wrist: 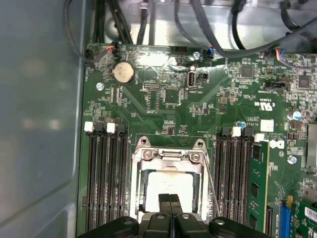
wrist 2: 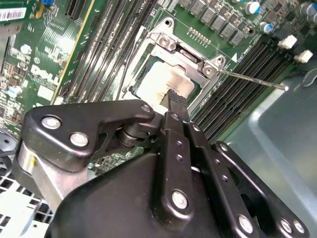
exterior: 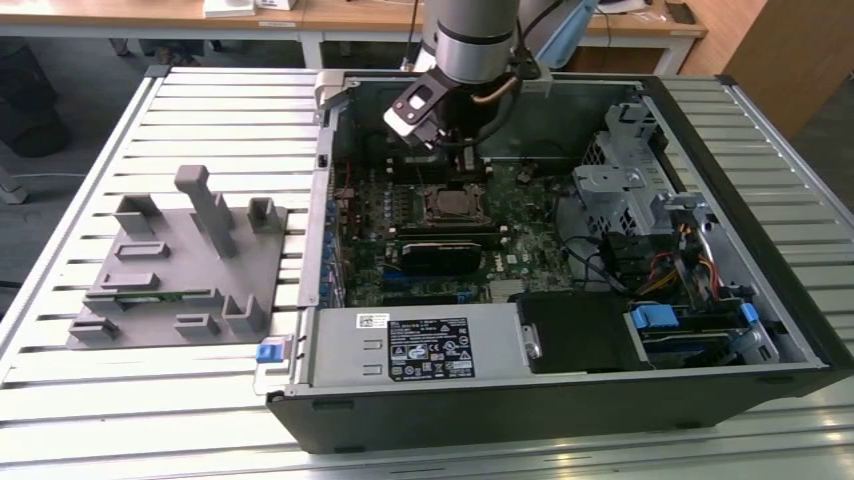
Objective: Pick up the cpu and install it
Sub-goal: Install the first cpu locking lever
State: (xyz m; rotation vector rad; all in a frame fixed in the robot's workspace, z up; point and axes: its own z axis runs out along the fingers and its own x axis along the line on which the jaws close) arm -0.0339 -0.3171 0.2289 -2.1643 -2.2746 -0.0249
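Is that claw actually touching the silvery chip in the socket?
Cannot tell. In both wrist views the shut gripper overlaps the cpu lying in its socket, but neither shows contact or a gap plainly.

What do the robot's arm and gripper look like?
The arm is a silver-grey tube with a black ring, and a dark cable loops near its wrist. The gripper is black: jointed link bars pinned with silver screws, ending in two narrow flat fingers.
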